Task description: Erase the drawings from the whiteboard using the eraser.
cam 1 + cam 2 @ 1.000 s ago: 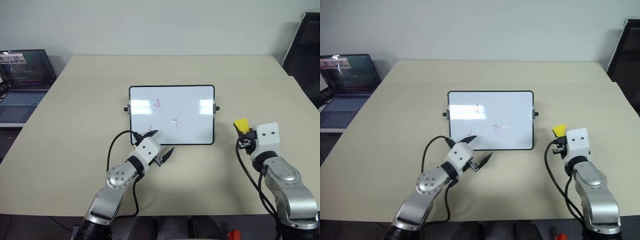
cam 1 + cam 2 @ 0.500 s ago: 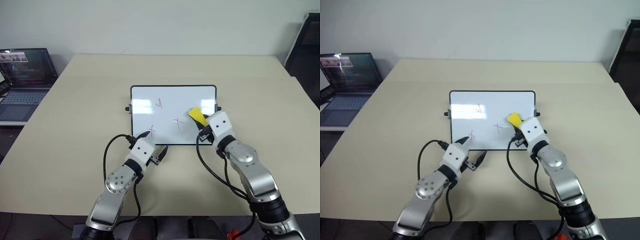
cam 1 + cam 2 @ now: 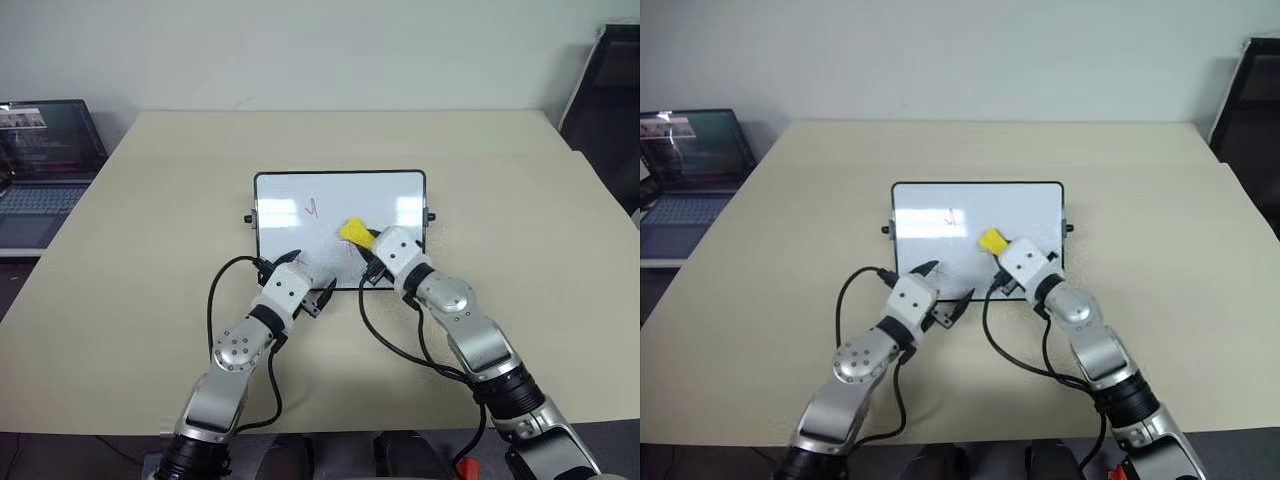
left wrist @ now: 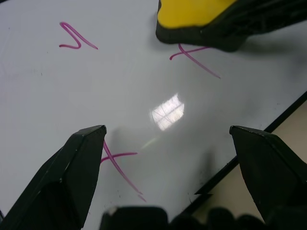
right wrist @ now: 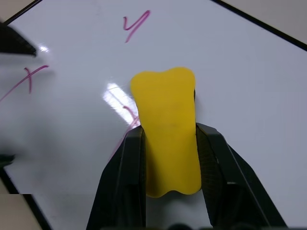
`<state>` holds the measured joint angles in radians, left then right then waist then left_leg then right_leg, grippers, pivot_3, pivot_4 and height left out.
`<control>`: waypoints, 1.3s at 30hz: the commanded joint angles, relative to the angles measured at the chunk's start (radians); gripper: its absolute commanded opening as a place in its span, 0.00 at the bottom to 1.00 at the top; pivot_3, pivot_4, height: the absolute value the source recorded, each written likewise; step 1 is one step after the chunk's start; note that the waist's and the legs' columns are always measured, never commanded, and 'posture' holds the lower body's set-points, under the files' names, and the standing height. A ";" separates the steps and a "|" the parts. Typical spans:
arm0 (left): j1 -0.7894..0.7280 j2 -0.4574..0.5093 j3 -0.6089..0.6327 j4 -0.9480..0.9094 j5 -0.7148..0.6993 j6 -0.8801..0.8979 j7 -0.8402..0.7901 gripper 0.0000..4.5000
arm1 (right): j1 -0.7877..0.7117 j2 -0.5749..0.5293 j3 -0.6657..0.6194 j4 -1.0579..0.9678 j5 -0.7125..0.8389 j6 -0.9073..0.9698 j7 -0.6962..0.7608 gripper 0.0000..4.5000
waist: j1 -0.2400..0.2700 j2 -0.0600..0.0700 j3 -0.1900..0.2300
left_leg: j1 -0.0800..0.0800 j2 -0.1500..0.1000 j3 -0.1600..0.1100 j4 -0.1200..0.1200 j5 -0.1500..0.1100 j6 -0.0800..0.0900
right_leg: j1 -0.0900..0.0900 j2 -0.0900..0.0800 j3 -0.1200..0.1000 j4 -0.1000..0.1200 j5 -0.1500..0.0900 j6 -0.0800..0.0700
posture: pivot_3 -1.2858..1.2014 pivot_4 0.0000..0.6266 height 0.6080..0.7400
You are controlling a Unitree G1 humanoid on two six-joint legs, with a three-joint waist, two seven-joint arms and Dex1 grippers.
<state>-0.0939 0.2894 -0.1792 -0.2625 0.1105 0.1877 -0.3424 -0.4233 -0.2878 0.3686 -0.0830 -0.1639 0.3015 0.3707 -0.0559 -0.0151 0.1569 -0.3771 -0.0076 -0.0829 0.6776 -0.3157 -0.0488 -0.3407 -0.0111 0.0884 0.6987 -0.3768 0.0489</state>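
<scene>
The whiteboard (image 3: 385, 195) lies flat at the table's middle. Of the red drawings, a tick (image 3: 314, 208) sits near its far edge. One cross (image 4: 120, 165) lies by my left fingertip, and the other cross (image 4: 194, 56) is partly under the eraser. My right gripper (image 3: 364, 244) is shut on the yellow eraser (image 3: 353, 231), black side down, low over the board's centre. My left gripper (image 3: 308, 278) is open over the board's near edge, holding nothing. The right wrist view shows the eraser (image 5: 168, 124) clamped between both fingers (image 5: 127, 177).
An open laptop (image 3: 40, 150) stands off the beige table (image 3: 140, 250) at the left. A dark piece of furniture (image 3: 605, 100) stands at the far right. Black cables loop from both wrists over the table near the board's front edge.
My right arm swung left, carrying the eraser from beside the board's right end to over its centre and the middle cross. The left gripper stayed open and crept slightly forward.
</scene>
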 commanded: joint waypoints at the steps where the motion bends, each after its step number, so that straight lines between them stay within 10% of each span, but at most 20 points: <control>1: -0.006 0.002 0.018 -0.026 -0.006 -0.005 0.002 1.00 | 0.016 -0.035 0.047 0.050 -0.044 0.039 0.062 0.25 | 0.000 0.000 0.000 | 0.002 0.000 0.000 0.000 0.000 0.000 | 0.002 0.000 0.000 0.000 0.000 0.000 | 0.52 0.24 1.00; 20: -0.045 -0.006 0.006 0.023 -0.014 -0.022 -0.021 1.00 | -0.050 -0.036 -0.117 0.169 -0.082 -0.020 -0.132 0.25 | 0.017 -0.001 0.001 | 0.014 -0.001 -0.003 0.000 0.005 0.002 | 0.013 0.000 -0.002 -0.003 0.009 0.001 | 0.52 0.24 1.00; 39: -0.045 0.005 0.025 0.020 -0.018 -0.025 -0.036 1.00 | 0.051 -0.029 -0.113 0.004 0.024 -0.112 0.055 0.25 | 0.017 -0.001 0.003 | 0.012 0.000 -0.002 -0.008 0.006 0.002 | 0.013 0.000 -0.001 -0.011 0.010 0.002 | 0.52 0.24 1.00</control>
<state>-0.1411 0.2912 -0.1672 -0.2125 0.0995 0.1834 -0.3828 -0.3758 -0.3082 0.2899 -0.0423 -0.1539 0.1848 0.4177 -0.0385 -0.0164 0.1603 -0.3655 -0.0076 -0.0849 0.6684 -0.3097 -0.0464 -0.3275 -0.0112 0.0876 0.6859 -0.3663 0.0504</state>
